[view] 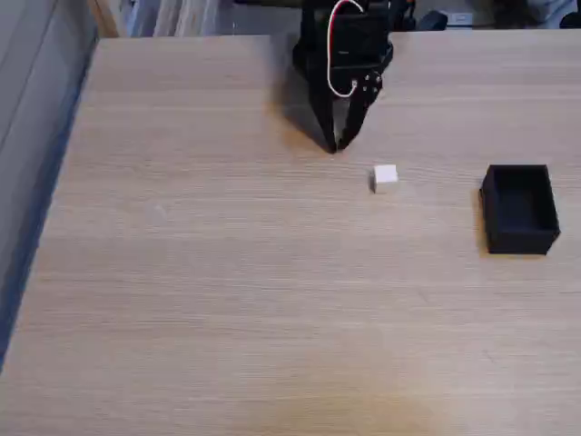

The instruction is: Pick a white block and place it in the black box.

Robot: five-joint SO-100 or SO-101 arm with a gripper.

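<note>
Fixed view, left to right, with the white block as the reference point.

The wooden table (227, 300) spans the frame; its left edge runs diagonally beside a grey floor strip.

The gripper (337, 143) hangs from the black arm (349, 45) at the far side of the table, up and to the left of the white block. Its two fingers converge to a single point at the tips, so they are pressed together with nothing between them. The tips sit just above or on the table surface; which cannot be determined. A white wire loops along the arm.

The white block (385, 177) rests on the table, near the gripper tips but apart from them. It is a cube with no long axis; its edges sit slightly rotated to the table grain.

The black box (519, 209) stands well to the right of the block, open top upward, long axis running away from the camera.
</note>
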